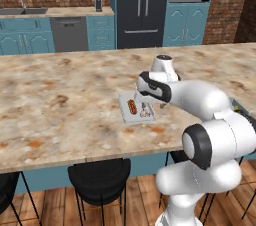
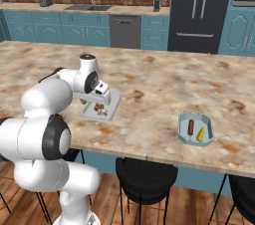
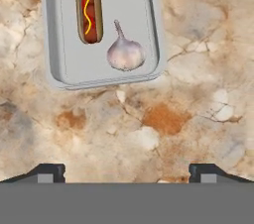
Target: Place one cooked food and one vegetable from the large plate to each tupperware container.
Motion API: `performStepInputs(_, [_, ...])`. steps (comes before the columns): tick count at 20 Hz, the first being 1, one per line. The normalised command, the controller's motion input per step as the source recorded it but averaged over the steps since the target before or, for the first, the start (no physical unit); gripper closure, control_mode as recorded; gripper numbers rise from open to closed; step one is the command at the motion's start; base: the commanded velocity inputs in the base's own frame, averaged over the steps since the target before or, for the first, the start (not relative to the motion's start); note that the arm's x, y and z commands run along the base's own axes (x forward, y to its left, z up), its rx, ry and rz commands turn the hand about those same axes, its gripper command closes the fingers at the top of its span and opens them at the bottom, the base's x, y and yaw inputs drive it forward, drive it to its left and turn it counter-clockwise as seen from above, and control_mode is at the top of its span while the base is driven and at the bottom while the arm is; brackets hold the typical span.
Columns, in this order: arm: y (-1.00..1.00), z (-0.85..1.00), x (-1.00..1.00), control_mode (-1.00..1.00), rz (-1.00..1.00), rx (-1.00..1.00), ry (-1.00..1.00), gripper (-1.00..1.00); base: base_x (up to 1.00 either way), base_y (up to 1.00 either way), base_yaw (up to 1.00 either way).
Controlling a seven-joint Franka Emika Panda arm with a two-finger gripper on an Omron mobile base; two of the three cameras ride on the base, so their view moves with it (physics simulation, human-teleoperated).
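The rectangular tupperware container lies on the marble counter with a hot dog in a bun and a garlic bulb side by side in it. My gripper hangs open above the counter just short of this tray's near rim, with nothing between its fingertips. From the base, the gripper hovers over the same tray. The octagonal container sits further right, holding a sausage on a stick and a yellow corn piece. The large plate is out of view.
The counter's front edge runs close below the rectangular tray, with black stools tucked under it. Bare marble spreads left of and behind both containers. Cabinets, a sink and a dark fridge stand far behind.
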Motion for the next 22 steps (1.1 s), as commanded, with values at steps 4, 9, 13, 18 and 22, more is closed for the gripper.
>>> performStepInputs(4, [-0.99,0.00,-0.20,-1.00,-0.24,0.00,0.10,-1.00,0.00,0.00,0.00])
performStepInputs(9, [-1.00,-0.09,-0.36,-1.00,-0.38,0.03,0.02,-1.00,0.00,0.00,0.00])
performStepInputs(13, [-1.00,-0.37,-0.10,-1.00,-0.43,0.10,0.07,-1.00,0.00,0.00,0.00])
performStepInputs(18, [-0.97,-0.43,-0.36,-1.00,-0.35,0.20,-0.01,-1.00,0.00,0.00,0.00])
performStepInputs(22, [-0.34,0.24,-1.00,-1.00,-0.02,0.16,-0.30,-1.00,0.00,0.00,0.00])
